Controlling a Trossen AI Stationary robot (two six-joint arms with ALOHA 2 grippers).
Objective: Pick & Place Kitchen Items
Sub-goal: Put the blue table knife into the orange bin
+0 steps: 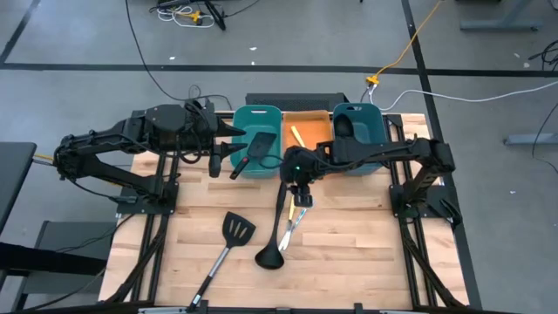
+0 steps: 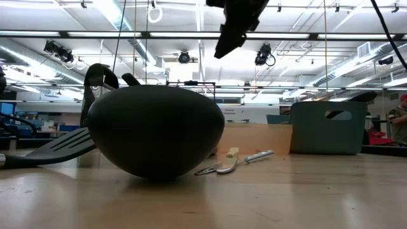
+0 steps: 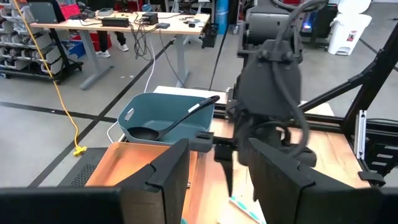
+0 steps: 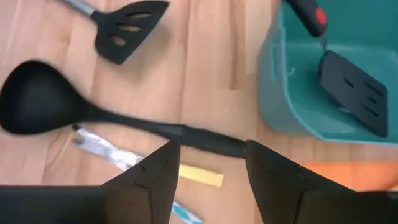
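Your right gripper [image 4: 208, 163] hangs with fingers spread and empty above the black ladle [image 4: 93, 112], whose handle passes just under the gap. A yellow stick [image 4: 200, 175] lies beside that handle. Towards the table's front edge lies a slotted spatula [image 4: 127, 28].

A black plastic ladle [image 3: 171, 121] leans in a teal rectangular plastic bin [image 3: 149, 115], beside an orange plastic bin [image 3: 118, 165]. The other arm's dark tool [image 3: 270, 146] hangs over the wooden tabletop [image 3: 329, 162].
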